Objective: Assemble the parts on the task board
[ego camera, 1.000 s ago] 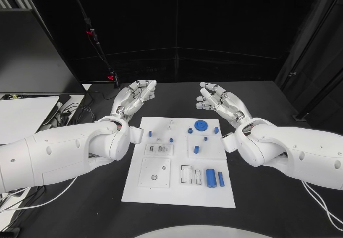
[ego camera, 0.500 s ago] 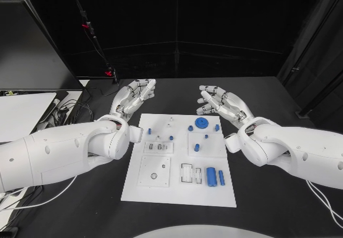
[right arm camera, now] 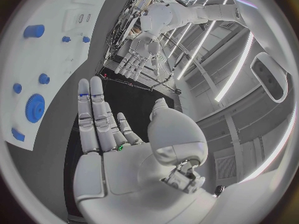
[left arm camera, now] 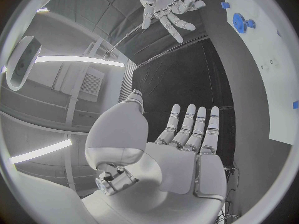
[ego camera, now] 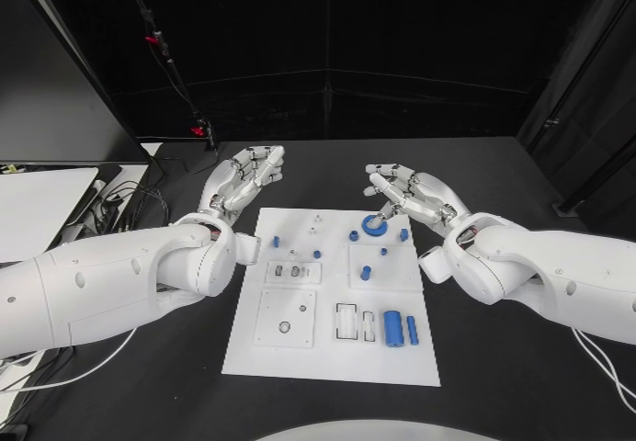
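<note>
The fingers point(ego camera: 260, 163) of the left hand point(ego camera: 245, 184) are stretched out straight and side by side, released, with nothing in them; the hand hangs over the black worktop point(ego camera: 504, 367) just beyond the far left corner of the task board point(ego camera: 332, 363). The right hand point(ego camera: 411, 195) is likewise released and holds nothing, its fingers point(ego camera: 384, 188) spread and slightly bent above the far right corner of the board, their tips close over a blue gear-shaped disc point(ego camera: 375, 226); whether they touch it cannot be told. The task board lies flat in the middle of the worktop, between the two white arms. Around the disc, near the right hand, stand several small blue parts point(ego camera: 366, 273); two more small blue pieces point(ego camera: 278, 242) stand on the left half, nearer the left hand. Near the board's front edge lie a larger blue cylinder point(ego camera: 391, 328) and, just beside it, a thinner blue pin point(ego camera: 413, 331). Shallow rectangular recesses point(ego camera: 351, 322) beside the cylinder hold pale pieces too small to identify. In the left wrist view the left fingers point(left arm camera: 193, 127) point along the dark worktop, with the right hand point(left arm camera: 165, 7) well apart across the white board point(left arm camera: 274, 84). The surrounding room is dark, hung with black curtain, and a pale side table point(ego camera: 39, 207) stands at the robot's left.
</note>
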Motion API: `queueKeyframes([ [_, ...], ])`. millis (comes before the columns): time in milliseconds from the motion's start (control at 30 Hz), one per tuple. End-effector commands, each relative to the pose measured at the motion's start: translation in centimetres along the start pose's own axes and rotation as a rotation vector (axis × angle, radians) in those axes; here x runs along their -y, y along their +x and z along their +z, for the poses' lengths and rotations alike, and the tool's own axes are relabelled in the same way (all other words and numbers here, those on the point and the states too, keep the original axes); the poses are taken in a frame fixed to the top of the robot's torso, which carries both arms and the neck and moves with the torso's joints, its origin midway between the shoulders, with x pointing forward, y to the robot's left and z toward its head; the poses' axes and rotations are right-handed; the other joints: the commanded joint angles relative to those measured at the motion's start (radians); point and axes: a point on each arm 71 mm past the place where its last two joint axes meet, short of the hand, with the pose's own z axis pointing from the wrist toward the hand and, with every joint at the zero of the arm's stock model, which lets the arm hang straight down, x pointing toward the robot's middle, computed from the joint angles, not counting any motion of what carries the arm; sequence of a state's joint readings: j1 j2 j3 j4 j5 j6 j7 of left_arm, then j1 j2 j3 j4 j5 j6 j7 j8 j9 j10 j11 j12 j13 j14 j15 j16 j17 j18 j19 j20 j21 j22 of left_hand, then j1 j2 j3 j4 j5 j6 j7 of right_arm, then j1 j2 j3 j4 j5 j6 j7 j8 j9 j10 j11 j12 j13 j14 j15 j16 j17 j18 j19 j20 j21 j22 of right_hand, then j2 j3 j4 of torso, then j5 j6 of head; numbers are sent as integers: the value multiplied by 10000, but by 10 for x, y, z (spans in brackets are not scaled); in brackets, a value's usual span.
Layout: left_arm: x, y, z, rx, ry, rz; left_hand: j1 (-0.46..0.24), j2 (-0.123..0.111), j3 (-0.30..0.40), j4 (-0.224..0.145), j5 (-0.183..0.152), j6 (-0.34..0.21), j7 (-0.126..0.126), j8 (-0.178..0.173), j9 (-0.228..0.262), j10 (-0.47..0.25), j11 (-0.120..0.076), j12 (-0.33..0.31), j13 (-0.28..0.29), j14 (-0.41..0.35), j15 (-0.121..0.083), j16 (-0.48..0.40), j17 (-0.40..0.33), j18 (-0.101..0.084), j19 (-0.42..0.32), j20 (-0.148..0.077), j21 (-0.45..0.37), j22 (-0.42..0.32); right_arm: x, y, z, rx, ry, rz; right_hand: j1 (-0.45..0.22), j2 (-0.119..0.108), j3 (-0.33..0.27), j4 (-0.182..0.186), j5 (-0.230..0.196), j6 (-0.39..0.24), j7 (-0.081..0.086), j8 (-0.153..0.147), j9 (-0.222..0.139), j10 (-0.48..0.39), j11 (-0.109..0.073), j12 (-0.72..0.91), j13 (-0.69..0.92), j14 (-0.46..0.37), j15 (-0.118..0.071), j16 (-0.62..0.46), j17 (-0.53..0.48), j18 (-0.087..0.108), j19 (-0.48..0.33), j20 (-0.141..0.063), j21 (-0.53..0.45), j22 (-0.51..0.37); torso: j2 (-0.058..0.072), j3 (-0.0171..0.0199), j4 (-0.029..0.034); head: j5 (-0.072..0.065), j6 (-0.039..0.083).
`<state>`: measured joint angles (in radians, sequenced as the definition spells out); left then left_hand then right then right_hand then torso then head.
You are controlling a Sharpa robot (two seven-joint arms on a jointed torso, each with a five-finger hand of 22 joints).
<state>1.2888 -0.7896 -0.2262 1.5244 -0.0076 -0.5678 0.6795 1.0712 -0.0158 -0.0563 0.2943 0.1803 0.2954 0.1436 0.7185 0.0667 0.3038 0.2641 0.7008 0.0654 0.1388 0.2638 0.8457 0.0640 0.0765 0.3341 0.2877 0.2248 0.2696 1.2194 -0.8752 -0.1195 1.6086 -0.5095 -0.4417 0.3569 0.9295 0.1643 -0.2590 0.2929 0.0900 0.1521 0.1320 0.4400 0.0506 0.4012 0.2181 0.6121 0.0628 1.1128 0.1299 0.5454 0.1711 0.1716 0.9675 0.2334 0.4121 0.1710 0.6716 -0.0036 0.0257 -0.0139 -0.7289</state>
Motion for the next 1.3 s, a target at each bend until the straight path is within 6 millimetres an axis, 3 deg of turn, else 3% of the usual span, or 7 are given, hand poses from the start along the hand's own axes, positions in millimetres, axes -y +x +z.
queueKeyframes([
  [33, 22, 0, -2, -147, 2999, -38, -26, 102, 27, -4, 51, 66, 1528, 2, -5, 101, -3, 47, -6, 70, -9, 28, 6, 130, 73, 29, 38, 16, -3, -2, 5, -513, 162, -175, 83, 116, -107, -28, -20, -8, 1048, -136, -11, 188, -157, -72, 7, 1147, -315, 1494, 909, 84, 989, -369, 1020, 525, 137, -11, 19, -38, 28],
  [133, 24, 1, -2, -168, 3009, -54, -17, 111, 17, -4, 86, 76, 1528, -1, -6, 112, -5, 47, -7, 82, -11, 28, 5, 132, 101, 28, 62, 37, -10, -8, 12, -578, 35, -423, 164, 168, -215, -11, -5, 74, 857, -107, 4, 697, -484, -43, 15, 2956, -503, 6047, 5802, -28, 2121, -596, 2911, 1655, 199, -22, 50, -65, 37],
  [233, 25, 1, -2, -199, 2999, -86, -12, 118, 9, -4, 111, 83, 1527, -4, -6, 120, -5, 48, -7, 94, -13, 30, 5, 135, 144, 28, 94, 67, -20, -17, 21, -579, -162, -774, 431, 210, -295, -1, 32, 475, 751, 303, 61, 1568, -580, 113, 9, 4074, -599, 9376, 11161, -510, 3532, -707, 7213, 6483, 268, -32, 72, -75, 34],
  [400, 25, 2, -2, -276, 2914, -161, -3, 130, -18, -3, 143, 96, 1528, -16, -8, 137, -9, 46, -9, 138, -19, 36, 6, 155, 351, 23, 241, 204, -29, -27, 30, -539, -427, -1396, 1233, 169, -245, -130, 502, 2156, 734, 1484, 261, 2439, -722, 202, 24, 4300, -676, 9867, 12308, -1118, 4794, -675, 10088, 10812, 307, -51, 109, -92, -7],
  [500, 25, 2, -2, -329, 2836, -211, 15, 161, -67, -3, 161, 129, 1524, -38, -10, 175, -16, 41, -11, 254, -44, 54, 7, 203, 766, 21, 533, 452, -32, -32, 34, -500, -566, -2074, 2138, 66, -73, -379, 928, 3673, 773, 1483, 299, 3247, -760, 308, 32, 4297, -682, 9918, 12359, -1647, 5889, -665, 11457, 13657, 292, -43, 111, -98, -34],
  [867, 24, -1, -5, -413, 2610, -312, 22, 175, -82, -4, 174, 144, 1523, -45, -10, 193, -19, 40, -11, 291, -52, 56, 6, 214, 838, 21, 587, 486, -35, -23, 46, -867, -787, -5930, 4389, -392, 951, -1502, -65, 6396, 516, -452, 157, 4263, -947, -936, -13, 4306, -797, 9994, 12541, -1689, 5965, -740, 11560, 13886, 263, -44, 77, -161, -160],
  [1300, 25, -2, -6, -456, 2556, -358, 19, 206, -87, -1, 197, 145, 1523, -57, -12, 195, -20, 33, -13, 301, -55, 49, 3, 216, 827, 22, 585, 471, -32, 6, 64, -2034, -316, -10173, 5842, -887, 1587, -2061, -417, 7056, -34, -1965, 132, 4639, -1253, -2664, -23, 4334, -1272, 10008, 12760, -1652, 5864, -1139, 11520, 13738, 309, -38, 109, -199, -254],
])
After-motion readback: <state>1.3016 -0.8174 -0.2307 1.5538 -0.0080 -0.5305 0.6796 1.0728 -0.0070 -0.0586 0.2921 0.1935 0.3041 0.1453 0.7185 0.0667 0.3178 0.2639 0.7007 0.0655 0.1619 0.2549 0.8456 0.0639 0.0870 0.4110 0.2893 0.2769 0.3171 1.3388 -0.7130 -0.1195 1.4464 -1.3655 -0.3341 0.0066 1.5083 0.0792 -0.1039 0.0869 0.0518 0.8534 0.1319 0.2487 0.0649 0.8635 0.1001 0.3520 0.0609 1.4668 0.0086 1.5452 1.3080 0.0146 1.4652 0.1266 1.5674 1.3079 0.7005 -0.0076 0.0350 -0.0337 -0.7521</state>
